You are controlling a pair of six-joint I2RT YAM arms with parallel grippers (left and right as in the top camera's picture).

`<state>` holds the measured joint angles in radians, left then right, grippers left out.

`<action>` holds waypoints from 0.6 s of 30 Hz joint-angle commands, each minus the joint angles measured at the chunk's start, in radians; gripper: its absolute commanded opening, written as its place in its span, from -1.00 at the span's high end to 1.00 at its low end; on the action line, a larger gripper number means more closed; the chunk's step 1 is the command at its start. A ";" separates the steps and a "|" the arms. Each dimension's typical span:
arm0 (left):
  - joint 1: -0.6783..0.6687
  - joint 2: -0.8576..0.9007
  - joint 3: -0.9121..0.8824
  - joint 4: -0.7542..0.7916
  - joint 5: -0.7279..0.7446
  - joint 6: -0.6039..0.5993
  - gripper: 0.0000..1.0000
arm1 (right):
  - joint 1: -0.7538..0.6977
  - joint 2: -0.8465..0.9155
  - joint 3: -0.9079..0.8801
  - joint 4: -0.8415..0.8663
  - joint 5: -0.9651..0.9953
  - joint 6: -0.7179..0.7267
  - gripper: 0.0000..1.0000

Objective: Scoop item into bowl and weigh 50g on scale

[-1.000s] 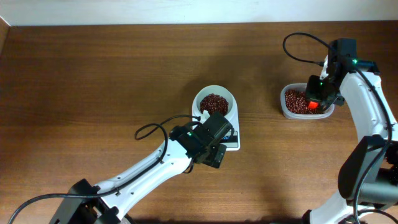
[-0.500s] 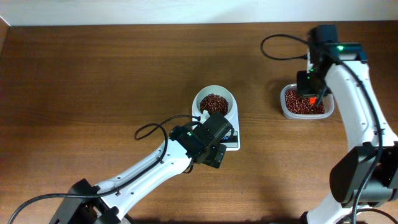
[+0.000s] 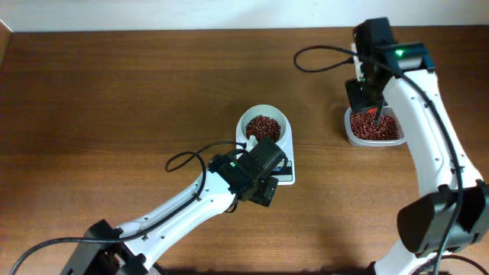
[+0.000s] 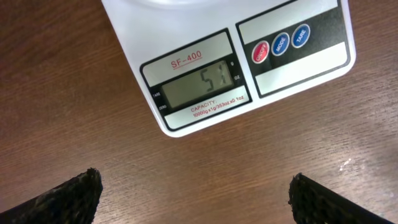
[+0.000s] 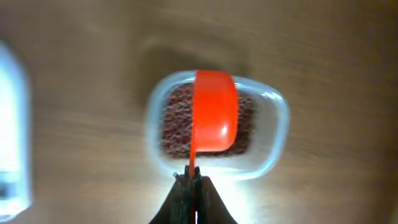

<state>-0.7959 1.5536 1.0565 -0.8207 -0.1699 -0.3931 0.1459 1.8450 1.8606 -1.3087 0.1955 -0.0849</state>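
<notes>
The white bowl (image 3: 263, 108) stands on the white scale (image 3: 288, 174) and holds a heap of reddish-brown beans (image 3: 263, 126). My left gripper (image 3: 265, 169) hovers just in front of the scale, open, with nothing between its fingers. In the left wrist view the scale (image 4: 292, 68) fills the top, its display reads 51, and the left gripper (image 4: 194, 182) is over bare wood. My right gripper (image 5: 193, 177) is shut on the handle of an orange scoop (image 5: 214, 112), held above the clear tub (image 5: 277, 127) of beans (image 5: 174, 127). No beans show on the scoop.
The clear tub (image 3: 348, 131) sits at the right, with the right gripper (image 3: 365, 98) over its far left corner. Black cables loop beside both arms (image 3: 183, 159). A pale wall edge runs along the table's far side (image 3: 229, 15).
The right arm has swung left and away from me, carrying the scoop from the tub's right side to above its far left corner. The left arm has not moved.
</notes>
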 commanded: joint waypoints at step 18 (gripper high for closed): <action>0.003 0.005 -0.007 -0.002 -0.011 -0.002 -0.97 | 0.256 0.122 0.130 -0.028 -0.602 -0.226 0.92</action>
<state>-0.7959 1.5536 1.0565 -0.8219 -0.1699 -0.3931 0.3611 1.9446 1.9968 -1.3384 -0.4885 -0.2958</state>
